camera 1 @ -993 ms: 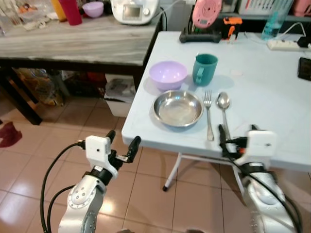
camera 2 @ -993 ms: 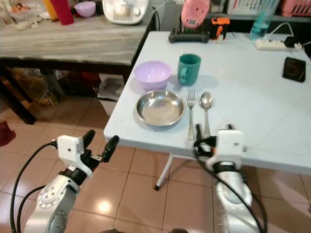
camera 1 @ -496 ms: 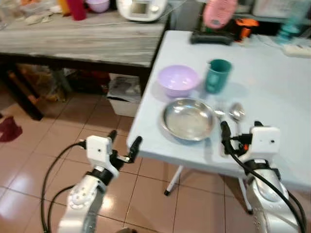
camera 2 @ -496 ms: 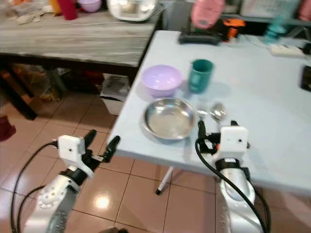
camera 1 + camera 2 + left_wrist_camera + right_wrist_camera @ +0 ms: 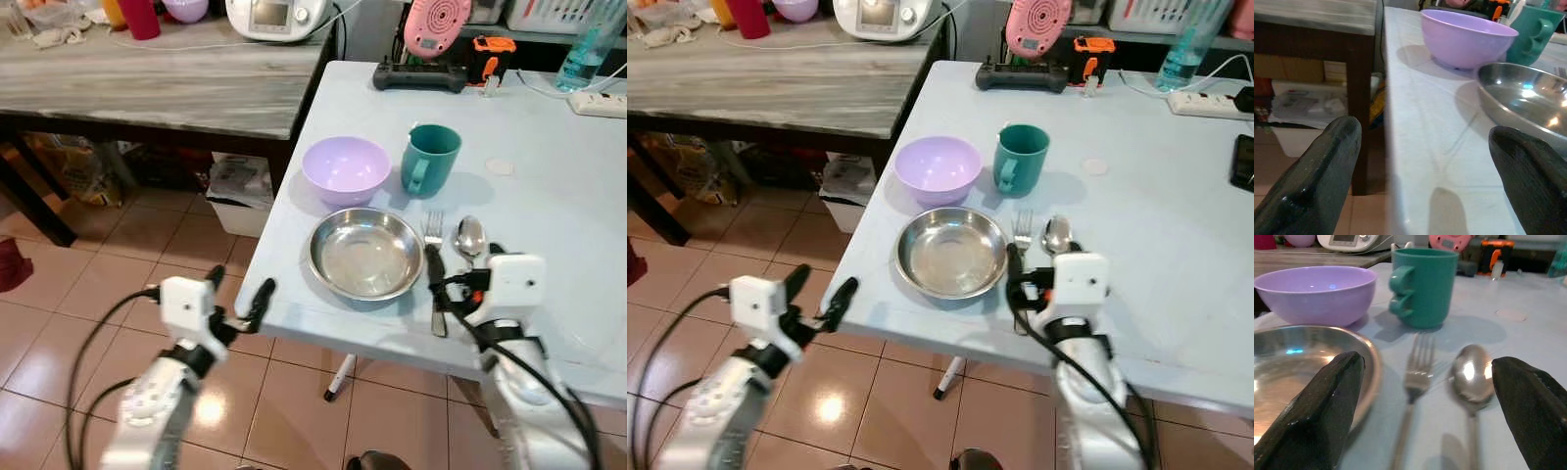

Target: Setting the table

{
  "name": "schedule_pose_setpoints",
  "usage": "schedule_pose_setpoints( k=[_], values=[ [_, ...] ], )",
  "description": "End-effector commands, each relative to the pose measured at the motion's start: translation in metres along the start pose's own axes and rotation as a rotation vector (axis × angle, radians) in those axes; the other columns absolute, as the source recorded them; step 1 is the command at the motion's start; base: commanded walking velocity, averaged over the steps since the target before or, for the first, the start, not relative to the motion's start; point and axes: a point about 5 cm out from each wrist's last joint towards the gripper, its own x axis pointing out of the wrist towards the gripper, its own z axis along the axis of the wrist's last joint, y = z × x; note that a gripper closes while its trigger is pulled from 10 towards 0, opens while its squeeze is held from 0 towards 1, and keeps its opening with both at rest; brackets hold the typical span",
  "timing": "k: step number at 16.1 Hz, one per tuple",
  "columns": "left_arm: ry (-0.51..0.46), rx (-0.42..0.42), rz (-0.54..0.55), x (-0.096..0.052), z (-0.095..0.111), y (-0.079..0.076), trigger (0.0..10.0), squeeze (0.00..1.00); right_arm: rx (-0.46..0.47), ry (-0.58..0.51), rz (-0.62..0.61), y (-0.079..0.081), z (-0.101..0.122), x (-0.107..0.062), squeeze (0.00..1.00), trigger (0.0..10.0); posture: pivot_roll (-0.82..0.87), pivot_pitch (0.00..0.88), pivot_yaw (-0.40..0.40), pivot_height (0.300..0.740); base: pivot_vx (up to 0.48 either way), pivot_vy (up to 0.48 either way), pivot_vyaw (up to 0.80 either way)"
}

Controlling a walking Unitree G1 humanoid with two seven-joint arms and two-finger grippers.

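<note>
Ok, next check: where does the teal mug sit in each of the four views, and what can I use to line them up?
Left eye view: teal mug on the white table, behind the steel plate.
Right eye view: mug, right of the purple bowl.
Left wrist view: mug at the far edge, beyond the bowl.
Right wrist view: mug upright, behind the fork.
Shared landmark: the purple bowl beside the mug.

You see white desk (image 5: 549, 225) over tiled floor (image 5: 78, 294). On desk near front edge: steel plate (image 5: 364, 253), fork (image 5: 432, 235) and spoon (image 5: 471, 236) just right of it, side by side. Behind plate: purple bowl (image 5: 345, 169), green mug (image 5: 429, 159). Far edge: black base with pink fan (image 5: 437, 26), power strip (image 5: 598, 102). Adjoining grey desk (image 5: 147, 73) on left carries white cooker (image 5: 272, 17).
</note>
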Motion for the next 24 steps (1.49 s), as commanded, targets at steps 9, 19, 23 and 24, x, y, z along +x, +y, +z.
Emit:
schedule_pose_setpoints(
  k=[9,19,23,24],
  values=[
    [0.044,0.111,-0.254,-0.007,0.001,-0.007,10.0,0.0,0.024,0.047,-0.078,-0.009,0.005,0.01,0.0,10.0,-0.15,0.167,0.061,0.74,0.0,0.0,0.0],
    [0.054,0.147,-0.294,-0.013,-0.005,-0.009,10.0,0.0,0.159,0.11,0.096,0.004,0.003,0.017,0.0,10.0,-0.14,0.178,0.055,0.74,0.0,0.0,0.0],
    [0.047,0.154,-0.311,-0.013,-0.006,-0.015,10.0,0.0,0.158,0.147,0.122,0.005,-0.002,0.024,0.0,10.0,-0.13,0.178,0.059,0.74,0.0,0.0,0.0],
    [0.046,0.155,-0.315,-0.012,-0.006,-0.015,10.0,0.0,0.163,0.151,0.119,0.005,-0.002,0.025,0.0,10.0,-0.13,0.177,0.058,0.74,0.0,0.0,0.0]
  ],
)
